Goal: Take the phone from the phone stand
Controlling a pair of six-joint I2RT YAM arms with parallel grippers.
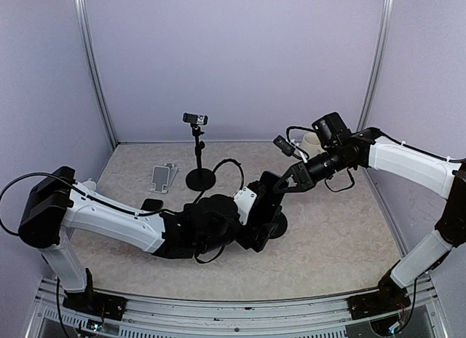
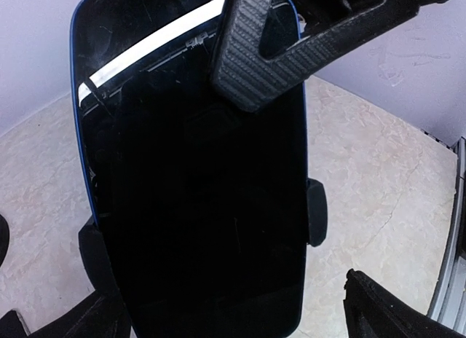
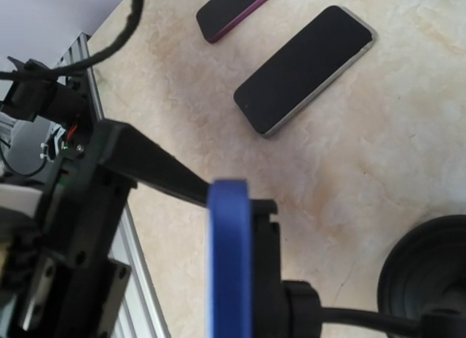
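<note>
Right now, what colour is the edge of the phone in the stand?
Blue. The phone shows it best in the right wrist view.

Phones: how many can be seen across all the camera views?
3. A blue-edged phone is clamped in the phone stand. A silver-edged phone and a magenta-edged phone lie on the table beyond it, in the right wrist view. Others may be hidden.

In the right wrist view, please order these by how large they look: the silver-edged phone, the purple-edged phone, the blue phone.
1. silver-edged phone, seen whole.
2. blue phone, edge-on and nearest the camera, so its rank is unsure.
3. purple-edged phone, cut off by the frame.
</note>
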